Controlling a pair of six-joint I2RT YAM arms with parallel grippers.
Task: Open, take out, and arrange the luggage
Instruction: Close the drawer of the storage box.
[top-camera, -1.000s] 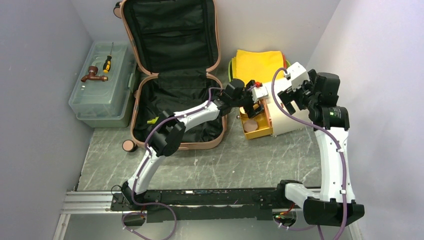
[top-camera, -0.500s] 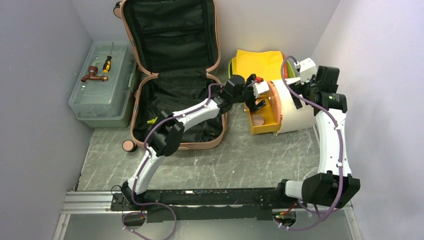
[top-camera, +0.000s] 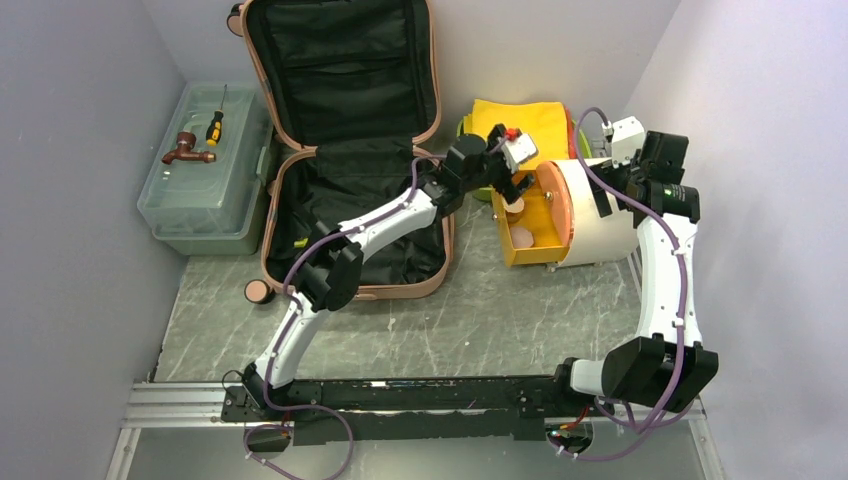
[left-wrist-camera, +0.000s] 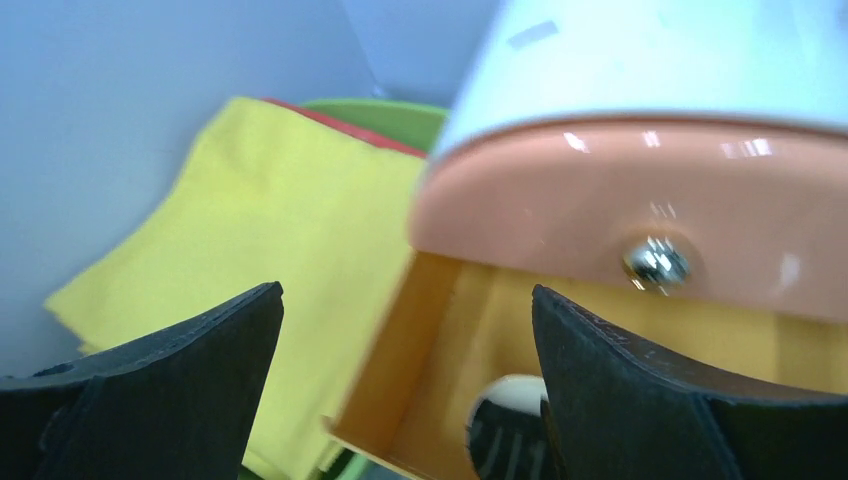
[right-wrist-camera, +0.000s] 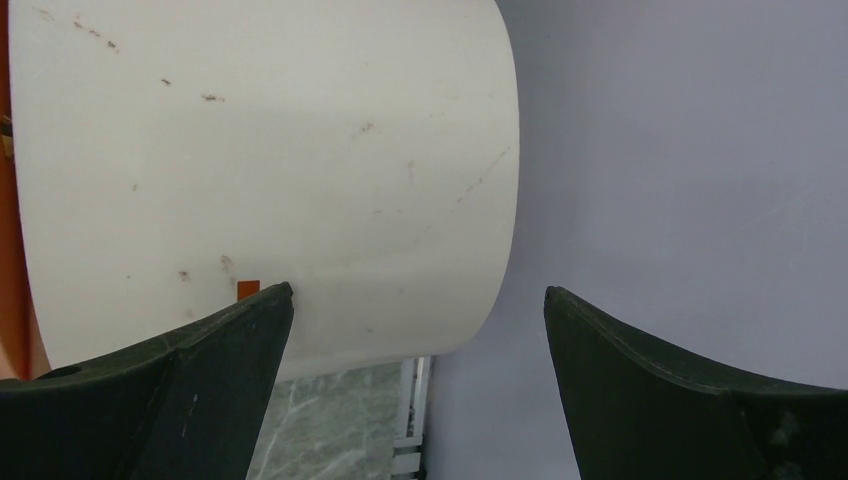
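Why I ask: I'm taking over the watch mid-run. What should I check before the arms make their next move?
1. Luggage open: ok, lid upright against the back wall.
2. Left tool free: ok, open and holding nothing, at the yellow drawer.
3. Right tool free: ok, open beside the white container; whether it touches, cannot tell.
4. White container out of the luggage: ok, upright on the table, to the luggage's right.
5. Yellow drawer shut: not ok, pulled out with round pieces inside.
6. Luggage emptied: cannot tell, the left arm covers part.
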